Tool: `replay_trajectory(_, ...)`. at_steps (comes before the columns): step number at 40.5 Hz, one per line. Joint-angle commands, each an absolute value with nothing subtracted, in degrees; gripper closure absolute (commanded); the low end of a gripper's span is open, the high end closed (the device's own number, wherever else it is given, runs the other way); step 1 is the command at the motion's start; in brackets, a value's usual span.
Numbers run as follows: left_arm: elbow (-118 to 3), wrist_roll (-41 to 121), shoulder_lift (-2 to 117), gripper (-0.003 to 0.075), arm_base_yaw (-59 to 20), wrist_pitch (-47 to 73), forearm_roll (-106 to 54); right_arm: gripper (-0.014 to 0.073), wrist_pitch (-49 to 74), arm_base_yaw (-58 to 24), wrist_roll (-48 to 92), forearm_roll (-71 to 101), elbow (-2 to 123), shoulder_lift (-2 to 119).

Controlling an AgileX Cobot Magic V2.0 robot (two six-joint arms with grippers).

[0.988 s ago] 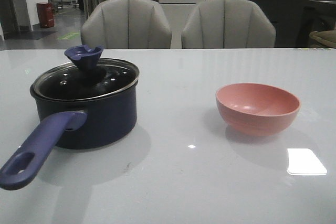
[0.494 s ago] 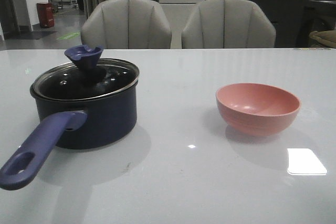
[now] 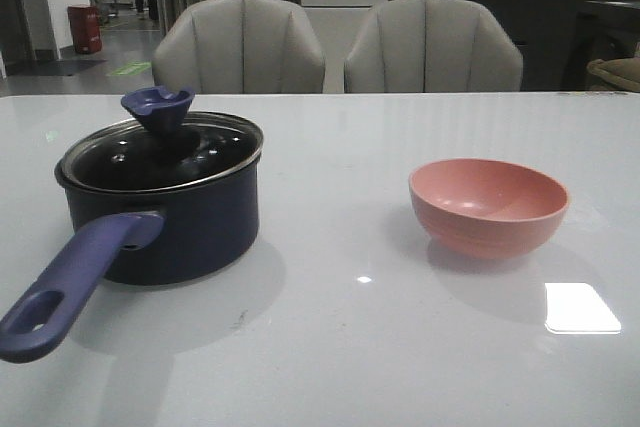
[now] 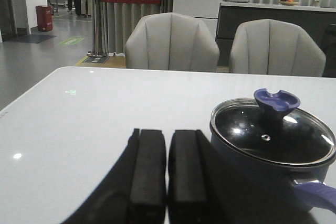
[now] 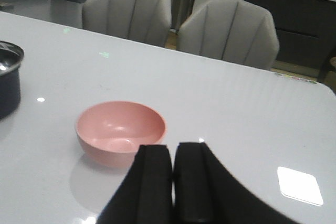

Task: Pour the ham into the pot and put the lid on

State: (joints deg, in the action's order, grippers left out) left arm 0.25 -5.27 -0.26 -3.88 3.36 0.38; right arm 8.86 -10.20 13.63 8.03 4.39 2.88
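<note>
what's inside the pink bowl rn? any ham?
The pink bowl looks empty in the right wrist view: bare pink inside, with only light glints and no ham slices. The front view shows only the far inner wall; the near rim hides its bottom.

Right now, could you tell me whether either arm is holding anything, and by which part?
Nothing is held. Both the left gripper and right gripper have their jaws shut on nothing; the lid sits on the pot.

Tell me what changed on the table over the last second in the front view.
Nothing on the table visibly changed. The dark navy saucepan keeps its clear glass lid on, and the pink bowl stands apart to its right as before. No gripper enters the front view; only people in the far background shifted.
</note>
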Motion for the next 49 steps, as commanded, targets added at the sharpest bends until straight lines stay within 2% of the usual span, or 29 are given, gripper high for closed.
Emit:
replay_trajectory(1,1.4,-5.8,-1.3,0.0601,-3.8,-0.8,0.0,0.0412,2.3,-8.9,7.6,-0.3,2.1,0.1)
replay_trajectory(5,1.4,-5.8,-1.3,0.0601,-3.8,-0.8,0.0,0.0412,0.6,-8.9,3.9,-2.9,-1.3,-1.7)
replay_trajectory(26,1.4,-5.8,-1.3,0.0601,-3.8,-0.8,0.0,0.0412,-0.9,-8.9,-0.8,-2.9,-1.3,-1.7)
replay_trajectory(49,1.4,-5.8,-1.3,0.0601,-3.8,-0.8,0.0,0.0412,-0.5,-8.9,-0.8,-2.9,-1.3,-1.7)
